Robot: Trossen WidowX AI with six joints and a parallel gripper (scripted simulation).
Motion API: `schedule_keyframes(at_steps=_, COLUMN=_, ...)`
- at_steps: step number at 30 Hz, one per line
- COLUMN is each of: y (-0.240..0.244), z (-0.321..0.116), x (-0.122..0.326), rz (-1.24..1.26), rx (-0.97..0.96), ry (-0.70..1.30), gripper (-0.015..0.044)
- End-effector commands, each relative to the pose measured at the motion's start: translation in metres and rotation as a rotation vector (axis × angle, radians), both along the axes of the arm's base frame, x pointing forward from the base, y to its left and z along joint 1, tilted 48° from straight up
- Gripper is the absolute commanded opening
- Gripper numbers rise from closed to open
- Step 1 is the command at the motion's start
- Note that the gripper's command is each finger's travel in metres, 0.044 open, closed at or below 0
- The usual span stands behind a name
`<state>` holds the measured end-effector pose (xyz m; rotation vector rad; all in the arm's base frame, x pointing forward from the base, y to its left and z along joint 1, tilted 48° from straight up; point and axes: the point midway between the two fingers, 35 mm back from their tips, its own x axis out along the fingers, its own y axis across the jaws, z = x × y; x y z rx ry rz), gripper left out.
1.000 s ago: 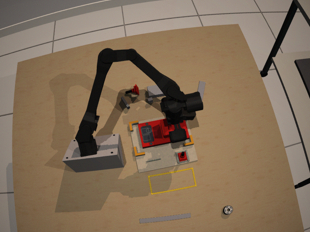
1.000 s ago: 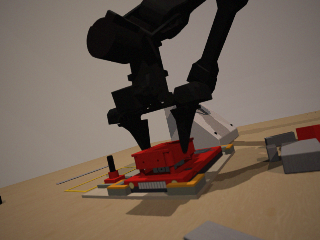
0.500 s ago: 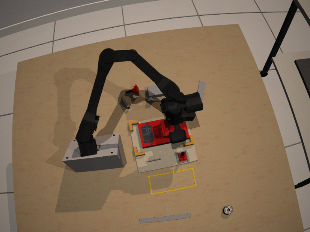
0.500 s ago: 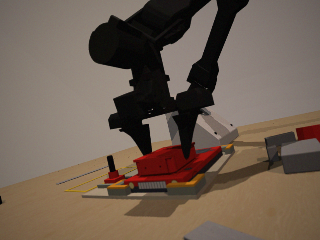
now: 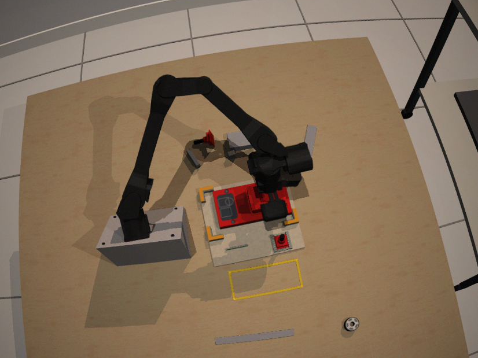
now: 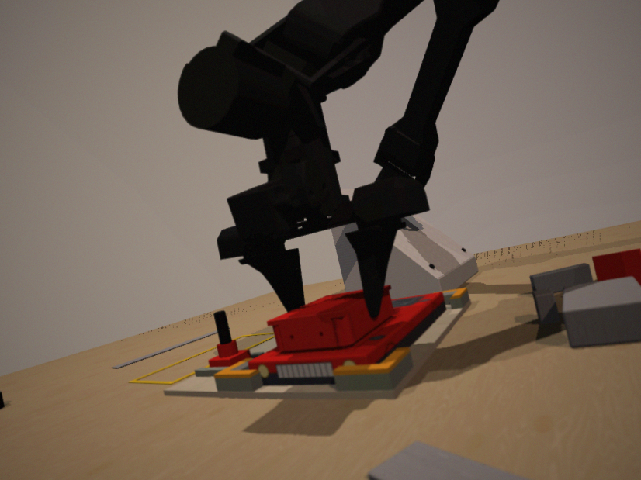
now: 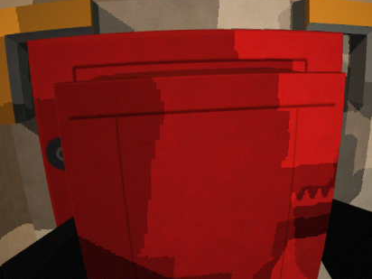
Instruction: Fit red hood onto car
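The red hood (image 6: 326,323) (image 7: 217,175) sits over the front part of the red car chassis (image 5: 247,216) (image 6: 410,320) (image 7: 135,51), roof up. Its lower edge looks level with the deck, with no gap showing at the front or near side in the exterior view. The pegs, corner holes and engine block are hidden under the hood and arm. The chassis lies in the jig (image 5: 255,252) (image 6: 213,391) between orange-topped corner stops. My gripper (image 6: 335,311) (image 7: 202,218) is shut on the hood, one finger at each long side, pointing down.
A red part with a black post (image 5: 281,240) (image 6: 227,352) stands on the jig plate beside the chassis. A yellow outline (image 5: 268,292), a grey strip (image 5: 254,336) and a wheel (image 5: 349,324) lie beyond. Grey blocks (image 5: 239,140) and another red part (image 5: 209,138) are on the opposite side.
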<state>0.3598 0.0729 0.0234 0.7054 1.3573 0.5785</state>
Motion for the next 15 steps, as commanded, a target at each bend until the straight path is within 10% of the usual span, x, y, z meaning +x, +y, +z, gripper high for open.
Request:
schedule_keyframes(at_steps=1, y=0.000, z=0.000, x=0.000, rz=0.000, rx=0.000, ry=0.000, gripper=0.0263)
schedule_keyframes(at_steps=8, y=0.000, z=0.000, x=0.000, rz=0.000, rx=0.000, ry=0.000, gripper=0.0440)
schedule_keyframes(at_steps=15, y=-0.016, z=0.012, x=0.000, rz=0.003, rx=-0.004, ry=0.003, gripper=0.0440)
